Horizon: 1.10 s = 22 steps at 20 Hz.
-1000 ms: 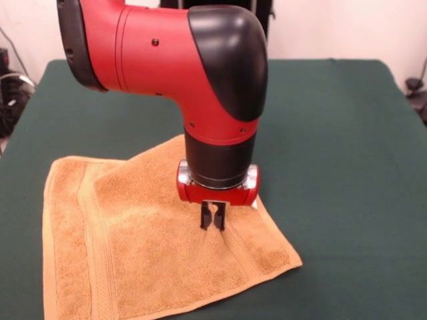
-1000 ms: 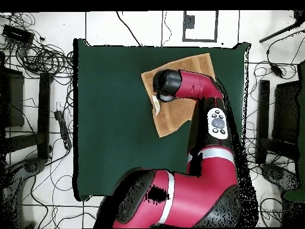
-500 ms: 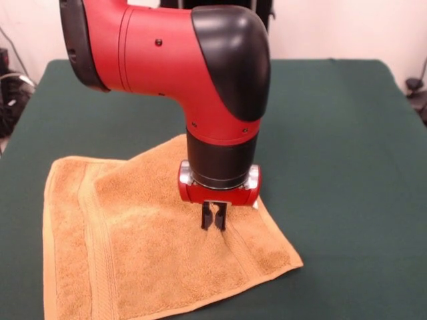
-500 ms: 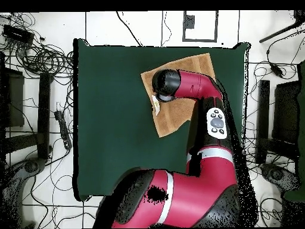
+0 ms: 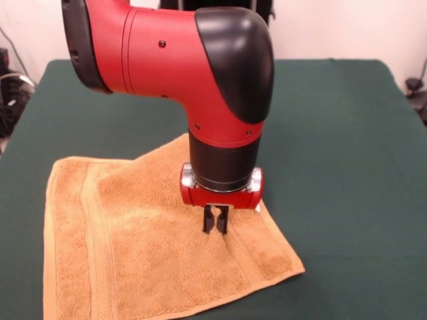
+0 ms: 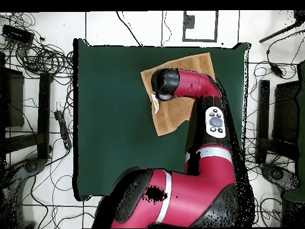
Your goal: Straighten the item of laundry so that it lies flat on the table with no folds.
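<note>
Green felt table [image 5: 347, 133], pale wall behind. Orange-tan towel [image 5: 133, 253] lies at the table's near left in the front view, one corner running out of the picture. My gripper [image 5: 215, 220] stands upright on its right part, jaws nearly together, tips pressed into the pile; whether they pinch cloth I cannot tell. Towel looks soft, light, limp, likely to drag on felt. Far part lies spread in a single layer. Best hold, I judge: that part's free corner.

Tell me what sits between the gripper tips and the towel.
Nothing does. In the front view the gripper reaches down onto the towel with its tips close together at a raised ridge of cloth; no other object lies between them.
</note>
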### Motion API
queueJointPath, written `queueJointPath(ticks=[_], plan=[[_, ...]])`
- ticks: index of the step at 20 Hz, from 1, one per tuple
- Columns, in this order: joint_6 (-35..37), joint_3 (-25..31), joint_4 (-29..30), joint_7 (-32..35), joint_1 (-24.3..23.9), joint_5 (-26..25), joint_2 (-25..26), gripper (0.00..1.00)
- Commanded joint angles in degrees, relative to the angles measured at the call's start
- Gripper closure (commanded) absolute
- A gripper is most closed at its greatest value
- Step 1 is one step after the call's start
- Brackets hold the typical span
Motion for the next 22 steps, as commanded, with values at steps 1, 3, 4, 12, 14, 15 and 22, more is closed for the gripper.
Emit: queueJointPath(ticks=[1,3,4,12,14,15,22], plan=[[-3.2,8.3,-2.0,-1.3,4.2,-0.6,4.8,1.0],[-0.3,8.7,-4.1,-3.2,4.0,-0.5,5.3,1.0],[0.7,8.9,-5.0,-4.1,4.0,-0.5,5.5,1.0],[2.2,9.9,-8.8,-4.6,3.5,0.6,6.5,1.0],[2.0,10.2,-8.8,-4.4,3.3,0.9,6.5,1.0],[2.7,9.9,-9.1,-4.3,3.4,0.9,6.5,1.0],[3.9,9.2,-10.2,-1.5,4.1,1.4,6.1,1.0]])
